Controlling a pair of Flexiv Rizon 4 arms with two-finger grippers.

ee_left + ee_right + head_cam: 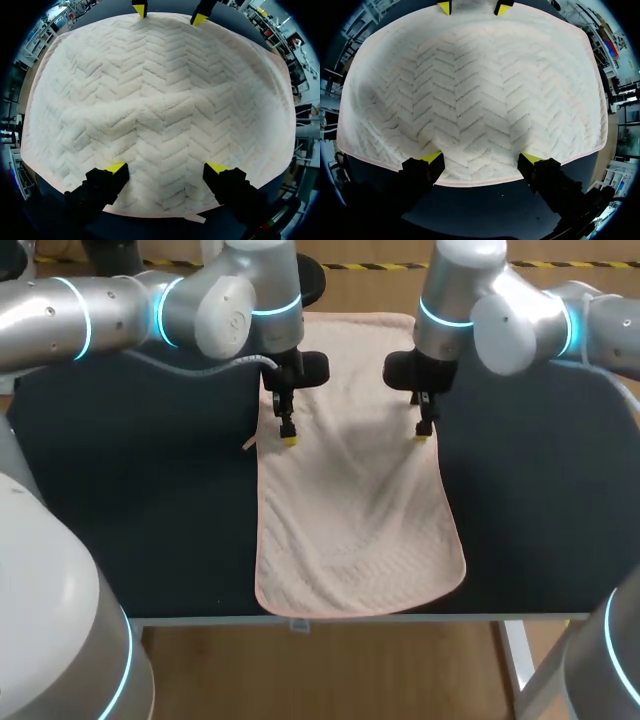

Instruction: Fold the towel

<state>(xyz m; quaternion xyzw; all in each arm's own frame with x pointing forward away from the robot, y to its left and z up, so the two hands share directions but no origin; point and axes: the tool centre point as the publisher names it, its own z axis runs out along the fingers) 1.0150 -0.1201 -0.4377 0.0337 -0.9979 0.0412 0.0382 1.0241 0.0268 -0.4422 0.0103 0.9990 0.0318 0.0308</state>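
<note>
Widely open, 2 hands (288, 438) (423, 435) on towel (350, 520)

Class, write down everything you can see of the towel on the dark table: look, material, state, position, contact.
The towel is pale cream and fluffy, with a chevron weave, a thin pink hem and rounded corners. It lies unfolded, lengthways from far to near, on the dark table, its near end at the front edge, with shallow wrinkles mid-cloth. The left gripper and right gripper, fingers open, stand at its two long edges; actual contact is unclear.
</note>
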